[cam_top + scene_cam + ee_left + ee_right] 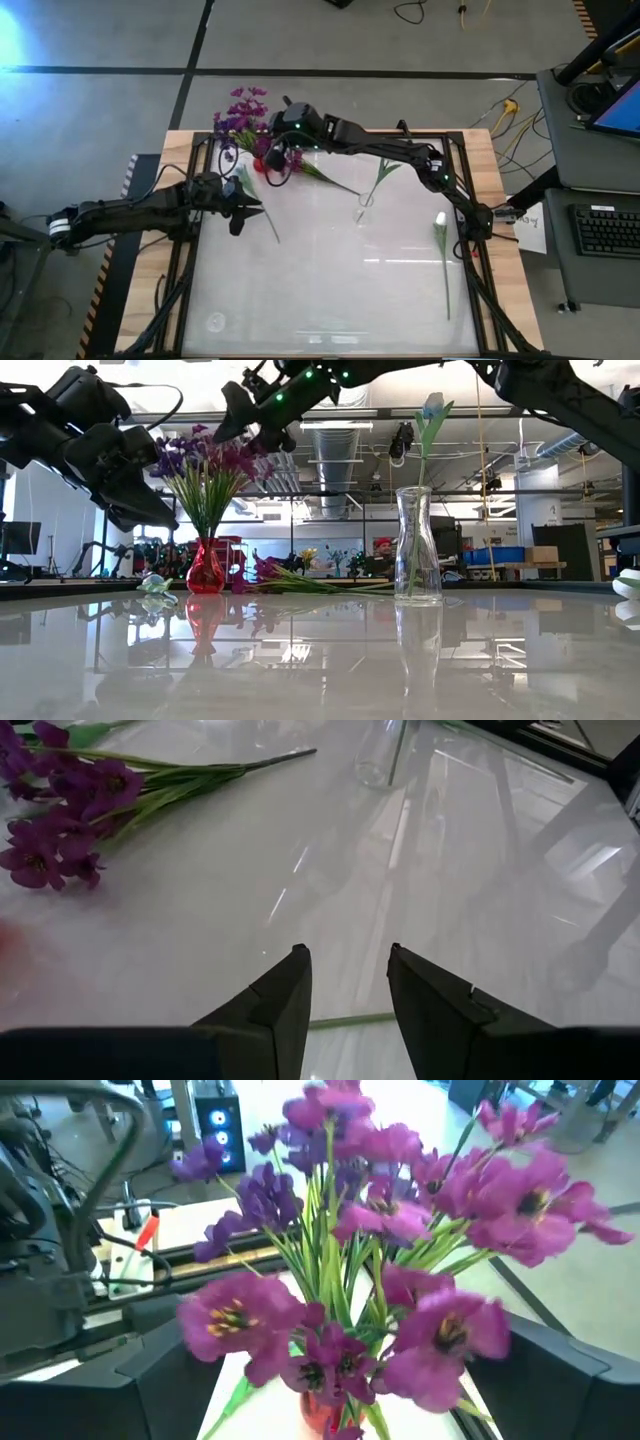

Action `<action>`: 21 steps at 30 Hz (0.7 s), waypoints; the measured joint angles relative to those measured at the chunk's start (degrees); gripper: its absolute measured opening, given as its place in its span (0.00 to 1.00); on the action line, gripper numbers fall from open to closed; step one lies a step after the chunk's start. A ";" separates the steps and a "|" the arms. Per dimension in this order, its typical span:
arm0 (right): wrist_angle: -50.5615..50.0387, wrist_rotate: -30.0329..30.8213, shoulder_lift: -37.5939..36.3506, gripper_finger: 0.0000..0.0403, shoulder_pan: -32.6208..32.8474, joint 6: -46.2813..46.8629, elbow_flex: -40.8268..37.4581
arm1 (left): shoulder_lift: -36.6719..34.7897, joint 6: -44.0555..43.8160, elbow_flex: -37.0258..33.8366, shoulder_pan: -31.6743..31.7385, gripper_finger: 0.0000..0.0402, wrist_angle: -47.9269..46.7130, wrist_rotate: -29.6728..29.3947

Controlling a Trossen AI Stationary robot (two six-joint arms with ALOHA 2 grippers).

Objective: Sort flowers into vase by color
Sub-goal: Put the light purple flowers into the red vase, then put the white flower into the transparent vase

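A red vase (205, 570) near the table's far left holds several purple flowers (400, 1230). My right gripper (355, 1350) hangs open above it, a finger on either side of the blossoms. A clear vase (418, 550) holds one light-blue flower (432, 410). One purple stem (70, 800) lies flat between the two vases. A white flower (262, 205) lies on the table under my left gripper (348, 965), which is open and hovers above its stalk (340, 1020). Another white flower (441, 250) lies near the right edge.
The tabletop (330, 290) is glossy white inside a black frame, with bare room across its near half. The right arm (400, 155) reaches across the far side, over the clear vase. A desk with a keyboard (605, 230) stands beyond the right edge.
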 joint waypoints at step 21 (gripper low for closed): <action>-13.30 4.96 -10.62 0.91 4.75 -0.15 0.00 | -0.67 -0.46 12.39 -2.70 0.31 -1.30 3.61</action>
